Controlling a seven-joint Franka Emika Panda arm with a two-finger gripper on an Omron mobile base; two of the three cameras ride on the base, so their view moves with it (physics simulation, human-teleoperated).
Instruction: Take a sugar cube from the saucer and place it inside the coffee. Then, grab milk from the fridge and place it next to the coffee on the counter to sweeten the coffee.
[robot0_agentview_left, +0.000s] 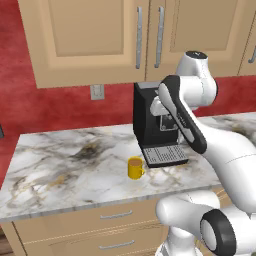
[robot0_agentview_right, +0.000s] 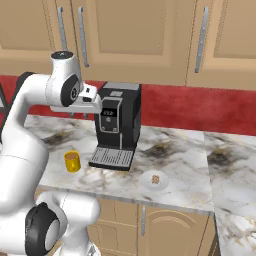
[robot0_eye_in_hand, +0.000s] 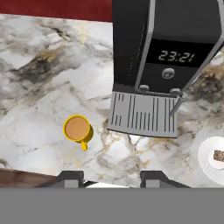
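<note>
Gripper (robot0_eye_in_hand: 106, 177) hangs high over the counter (robot0_agentview_left: 60, 165), fingers spread wide with nothing between them. Below sits the coffee (robot0_eye_in_hand: 78, 129), a yellow mug just left of the black coffee machine (robot0_eye_in_hand: 168, 48) (its display reads 23:21). On the machine's other side the white saucer (robot0_agentview_right: 154, 181) holds a brown sugar cube (robot0_agentview_right: 155, 178), well apart from the mug.

Coffee (robot0_agentview_left: 135, 167): small yellow mug, upright, brown liquid inside, handle on side, sits on marble counter (robot0_agentview_left: 60, 165) just left of coffee machine's drip tray, near front edge. Saucer (robot0_agentview_right: 154, 181): white, w/ brown sugar cube (robot0_agentview_right: 155, 178) on it, right of machine, near counter edge.
</note>
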